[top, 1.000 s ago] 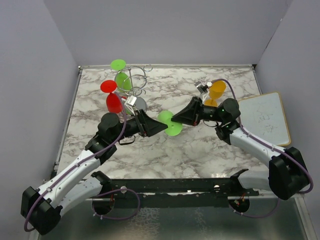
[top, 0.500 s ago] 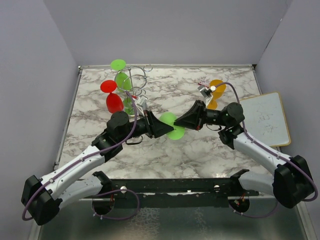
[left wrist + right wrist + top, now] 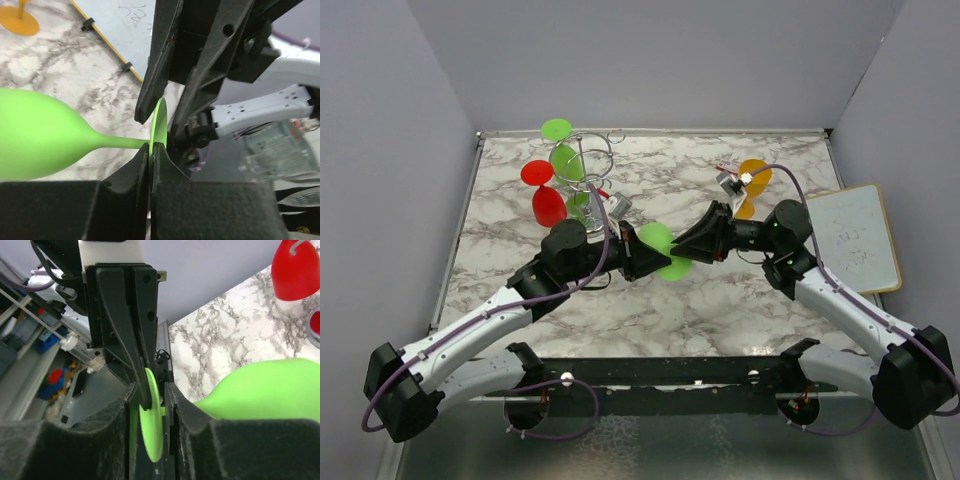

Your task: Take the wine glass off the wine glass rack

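Fingers (image 3: 131,172) of the left gripper (image 3: 150,150) pinch the green wine glass (image 3: 40,135) by its foot. Right gripper (image 3: 150,390) fingers (image 3: 192,415) stand slightly apart around it

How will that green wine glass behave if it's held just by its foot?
Probably light and stiff: the green wine glass looks like opaque plastic, its thin stem straight though held sideways. The left tool pinches only the smooth foot disc, so it may pivot or slip. Laid down, the round bowl would likely roll.
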